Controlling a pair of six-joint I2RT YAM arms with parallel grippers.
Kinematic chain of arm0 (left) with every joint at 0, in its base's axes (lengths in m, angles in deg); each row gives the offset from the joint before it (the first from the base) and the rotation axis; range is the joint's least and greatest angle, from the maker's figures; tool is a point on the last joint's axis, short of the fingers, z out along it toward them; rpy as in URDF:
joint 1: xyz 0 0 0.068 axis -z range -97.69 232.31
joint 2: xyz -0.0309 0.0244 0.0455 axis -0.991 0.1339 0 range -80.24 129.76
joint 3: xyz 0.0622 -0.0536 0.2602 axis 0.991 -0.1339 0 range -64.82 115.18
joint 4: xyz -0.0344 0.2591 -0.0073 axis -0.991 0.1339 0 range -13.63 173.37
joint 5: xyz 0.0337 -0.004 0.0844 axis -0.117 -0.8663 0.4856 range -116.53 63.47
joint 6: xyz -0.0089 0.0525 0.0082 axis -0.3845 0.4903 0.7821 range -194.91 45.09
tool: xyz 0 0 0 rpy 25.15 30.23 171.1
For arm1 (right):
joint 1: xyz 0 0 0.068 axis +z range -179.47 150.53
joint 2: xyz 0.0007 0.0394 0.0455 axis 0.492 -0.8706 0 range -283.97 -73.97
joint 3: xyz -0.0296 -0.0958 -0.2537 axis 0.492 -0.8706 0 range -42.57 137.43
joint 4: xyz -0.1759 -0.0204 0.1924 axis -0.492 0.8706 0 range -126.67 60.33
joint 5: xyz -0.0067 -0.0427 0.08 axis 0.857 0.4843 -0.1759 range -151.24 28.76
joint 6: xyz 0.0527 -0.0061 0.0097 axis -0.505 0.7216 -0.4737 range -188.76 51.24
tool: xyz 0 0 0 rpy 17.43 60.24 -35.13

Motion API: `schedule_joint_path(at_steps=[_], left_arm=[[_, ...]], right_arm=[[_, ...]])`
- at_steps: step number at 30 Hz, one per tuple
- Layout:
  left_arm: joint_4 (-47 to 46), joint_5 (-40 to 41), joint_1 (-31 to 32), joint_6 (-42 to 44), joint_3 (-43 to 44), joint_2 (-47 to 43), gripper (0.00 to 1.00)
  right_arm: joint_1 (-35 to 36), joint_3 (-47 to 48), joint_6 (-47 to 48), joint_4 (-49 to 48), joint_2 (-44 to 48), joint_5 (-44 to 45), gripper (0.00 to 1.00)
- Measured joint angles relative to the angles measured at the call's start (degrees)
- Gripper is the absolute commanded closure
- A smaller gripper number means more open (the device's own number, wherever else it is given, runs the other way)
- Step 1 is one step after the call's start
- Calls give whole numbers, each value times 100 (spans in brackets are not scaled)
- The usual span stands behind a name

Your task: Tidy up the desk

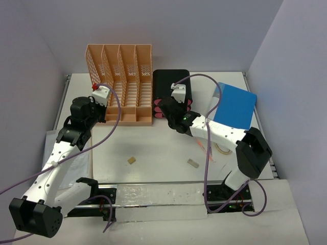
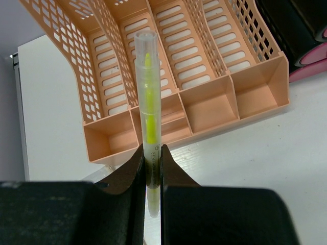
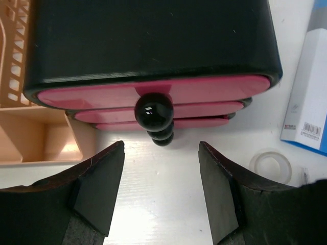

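Two steps in hand, I'd say.

Left tool (image 2: pixel 152 153) is clamped on a clear highlighter (image 2: pixel 148 92) with a yellow core. The pen sticks out ahead of the jaws, aimed at the peach file rack (image 2: pixel 204 109), just short of its front row of small bins. Likely next: move forward over a bin, tip down, release (the bins are narrow, so line up first).

Right tool (image 3: pixel 161 173) is wide open and holds nothing. It sits just in front of the black drawer box (image 3: pixel 153 41), centred on the top knob (image 3: pixel 154 109) but not touching it. The pink drawers look slightly staggered. Can't tell whether pull or push is intended; either way it needs a straight advance onto the knob.

Surface: the white counter (image 1: pixel 163 148) lies under both arms and fills most of the overhead view, with metal rails at its edges.
- Near edge: the arm bases.
- Middle: a tan block (image 1: pixel 132 160) and a pale block (image 1: pixel 192 163), lying loose.
- Right side: a tape roll (image 3: pixel 271 164).
- Far-right corner: a blue book (image 1: pixel 234 106).
- Far edge: the rack and drawer box.

Room: plain pale walls close in on the left, far and right sides.
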Motion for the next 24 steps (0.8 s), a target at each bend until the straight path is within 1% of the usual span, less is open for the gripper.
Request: schedule_joint_path(at_steps=[10, 14, 19, 24], left_arm=[[6, -137, 0, 0, 0, 33, 100], [6, -199, -2, 0, 0, 45, 100], [7, -249, -2, 0, 0, 49, 100], [11, -300, -2, 0, 0, 49, 100]], right_arm=[[-259, 442, 129, -27, -395, 7, 37], [-272, 568, 216, -40, -550, 4, 41], [-272, 697, 298, -40, -652, -2, 41], [-272, 776, 350, -42, -717, -20, 49]])
